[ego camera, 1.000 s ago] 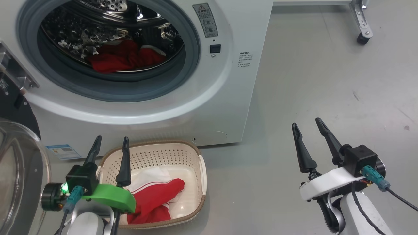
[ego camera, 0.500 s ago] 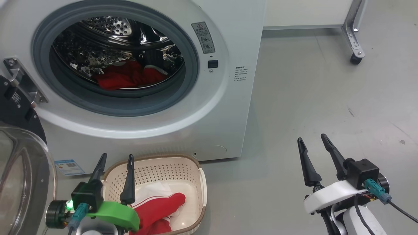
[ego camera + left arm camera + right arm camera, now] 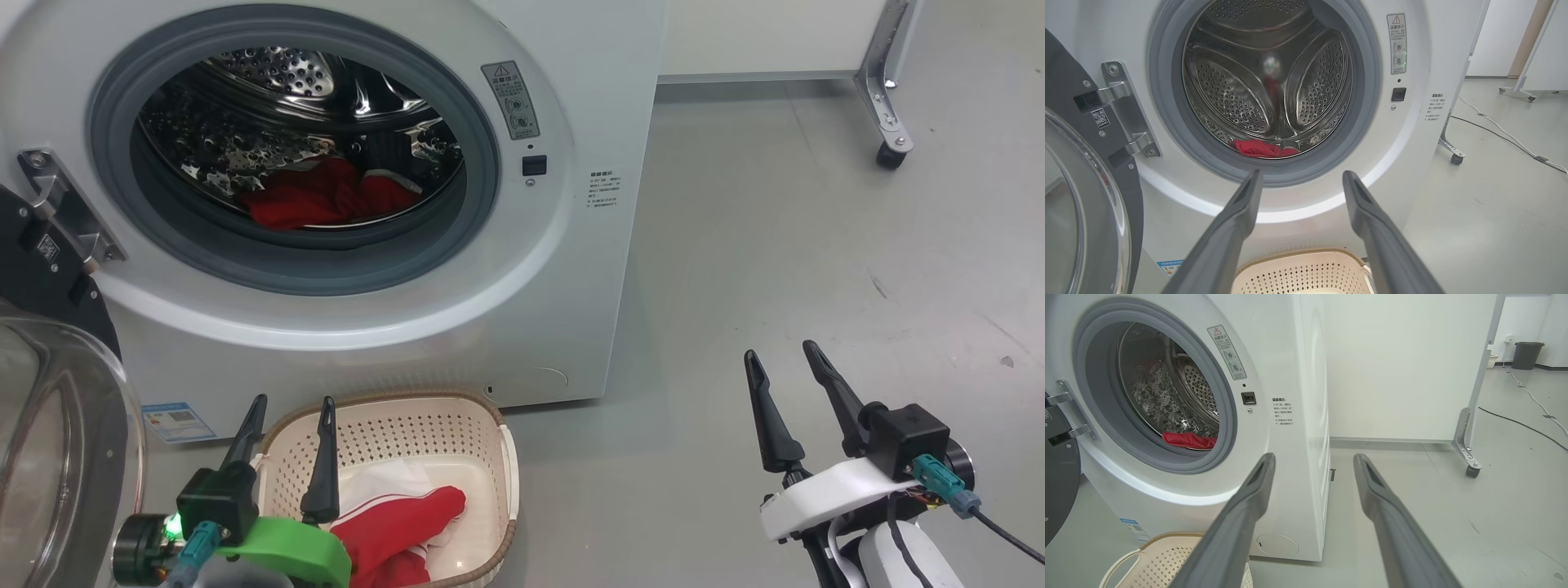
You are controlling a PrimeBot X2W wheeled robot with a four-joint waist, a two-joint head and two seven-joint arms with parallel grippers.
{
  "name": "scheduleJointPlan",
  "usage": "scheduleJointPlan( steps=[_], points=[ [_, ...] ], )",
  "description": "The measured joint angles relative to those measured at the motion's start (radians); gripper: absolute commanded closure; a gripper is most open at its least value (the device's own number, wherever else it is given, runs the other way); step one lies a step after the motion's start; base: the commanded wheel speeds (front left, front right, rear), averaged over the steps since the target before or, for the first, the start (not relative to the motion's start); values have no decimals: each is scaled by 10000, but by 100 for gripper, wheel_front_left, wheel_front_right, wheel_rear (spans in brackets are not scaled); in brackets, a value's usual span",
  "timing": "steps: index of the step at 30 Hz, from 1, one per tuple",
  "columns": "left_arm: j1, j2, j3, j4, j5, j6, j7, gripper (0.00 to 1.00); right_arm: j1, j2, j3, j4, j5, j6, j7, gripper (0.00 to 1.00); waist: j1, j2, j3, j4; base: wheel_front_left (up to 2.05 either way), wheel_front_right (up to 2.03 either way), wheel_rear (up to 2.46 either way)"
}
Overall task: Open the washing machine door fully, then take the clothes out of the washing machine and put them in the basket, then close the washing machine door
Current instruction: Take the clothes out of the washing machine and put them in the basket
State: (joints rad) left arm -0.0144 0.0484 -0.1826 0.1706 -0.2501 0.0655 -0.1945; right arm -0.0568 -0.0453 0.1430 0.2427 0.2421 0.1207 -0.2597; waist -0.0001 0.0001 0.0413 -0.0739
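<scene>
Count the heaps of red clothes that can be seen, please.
2. One heap of red clothes lies in the drum of the washing machine; the other lies in the basket. More garments may be hidden underneath.

We are finding the basket [image 3: 392, 433] standing on the floor [image 3: 775, 245] before the washing machine [image 3: 571, 269]; the washing machine door [image 3: 57, 457] is hanging left of it; clothes [image 3: 326, 200] are lying in drum [image 3: 269, 82] and basket.

Lab or test hall, bare grey floor [image 3: 1494, 522], white partition [image 3: 1396, 367] on castors [image 3: 1472, 471], loose cable [image 3: 1523, 425], free-standing washing machine [image 3: 1298, 355]
</scene>
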Motion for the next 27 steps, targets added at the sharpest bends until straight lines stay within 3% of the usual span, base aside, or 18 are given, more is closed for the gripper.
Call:
scheduleJointPlan(
  steps=[17, 27],
  points=[
    [263, 15, -61, -721, 0, 69, 337, 0, 32, 0, 12, -161, 6, 0, 0, 0, 0, 0, 114, 4, 0, 0, 0],
    [175, 75, -173, -993, -27, -21, 717, 0, -25, 2, 79, -591, 2, 0, 0, 0, 0, 0, 759, -11, 0, 0, 0]
  ],
)
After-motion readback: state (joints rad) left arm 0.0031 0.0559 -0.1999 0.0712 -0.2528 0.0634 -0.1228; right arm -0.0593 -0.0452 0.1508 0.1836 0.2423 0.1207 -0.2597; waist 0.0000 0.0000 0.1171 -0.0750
